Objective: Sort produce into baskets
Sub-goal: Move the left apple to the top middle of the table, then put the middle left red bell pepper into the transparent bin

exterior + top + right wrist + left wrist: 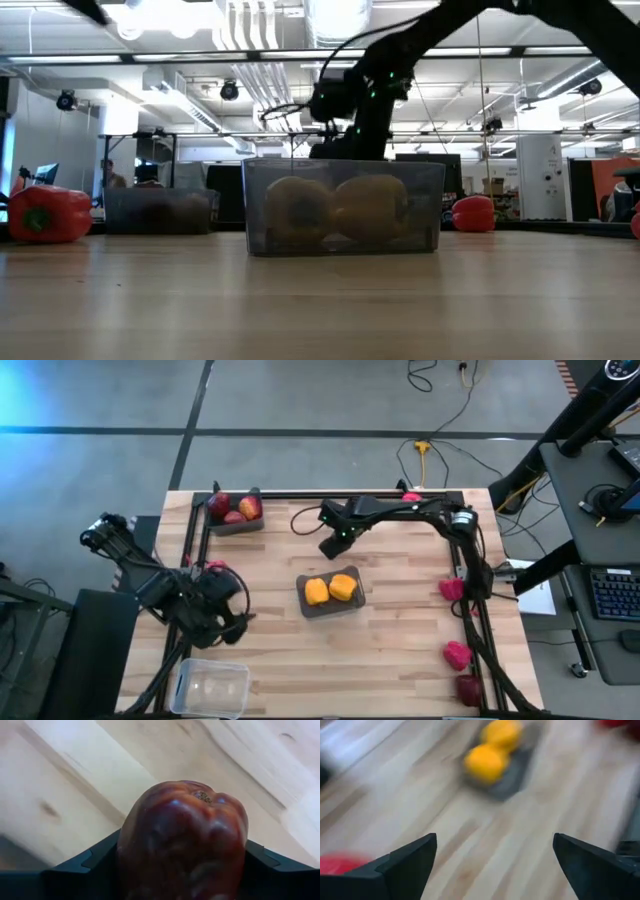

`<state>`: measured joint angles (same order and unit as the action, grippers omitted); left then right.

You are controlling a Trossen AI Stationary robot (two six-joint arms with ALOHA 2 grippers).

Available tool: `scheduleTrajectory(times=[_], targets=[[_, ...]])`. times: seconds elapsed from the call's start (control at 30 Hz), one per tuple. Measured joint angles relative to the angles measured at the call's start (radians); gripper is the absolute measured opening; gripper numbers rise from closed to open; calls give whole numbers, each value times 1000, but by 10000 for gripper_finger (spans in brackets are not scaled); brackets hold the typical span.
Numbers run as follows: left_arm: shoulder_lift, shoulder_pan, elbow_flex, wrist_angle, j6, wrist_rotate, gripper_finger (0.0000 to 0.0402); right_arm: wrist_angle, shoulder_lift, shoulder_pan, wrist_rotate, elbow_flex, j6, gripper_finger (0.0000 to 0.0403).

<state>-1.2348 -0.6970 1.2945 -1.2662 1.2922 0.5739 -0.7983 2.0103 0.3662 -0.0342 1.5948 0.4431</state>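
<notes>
Left to right, as I read my screens.

Clear basket (212,688): near left corner of the tabletop (400,640), nothing visible in it.

Left hand (222,622): fingers spread, pinching nothing, high over the tabletop just beyond the clear basket. A red pepper (212,567) lies just beside this arm.

Apple basket (236,523): far left corner, red apples (234,510) inside.

Right hand (332,546): fingers pinch a dark-red apple (185,840) from both sides, up off the wood.

Pepper basket (330,605): centre, two yellow peppers (330,589) inside.

Right edge: loose red peppers (456,654).

Key relation, as I judge it: the held apple belongs in the apple basket, which lies left of the right hand, along the far edge. The pepper basket sits nearer but is the wrong bin.
</notes>
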Motion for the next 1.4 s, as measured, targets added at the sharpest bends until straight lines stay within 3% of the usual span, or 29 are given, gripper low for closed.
scheduleTrajectory(times=[0.17, 0.47, 0.67, 0.93, 1.13, 1.4], targets=[[8, 21, -2, -313, 288, -103, 378, 3, 40, 1, -14, 3, -67, 299], [99, 193, -172, -268, 337, -215, 378, -20, -14, 0, -26, 3, -43, 388], [136, 316, -275, -264, 305, -219, 378, -93, -141, -12, -97, 4, -30, 390], [142, 561, -349, -266, 226, -247, 379, -132, -393, -125, -37, 4, 62, 390], [104, 798, -415, -142, 26, -373, 389, -133, -561, -255, 27, 5, 65, 390], [18, 1085, -465, -104, -104, -469, 392, -191, -750, -386, 39, 5, 8, 390]])
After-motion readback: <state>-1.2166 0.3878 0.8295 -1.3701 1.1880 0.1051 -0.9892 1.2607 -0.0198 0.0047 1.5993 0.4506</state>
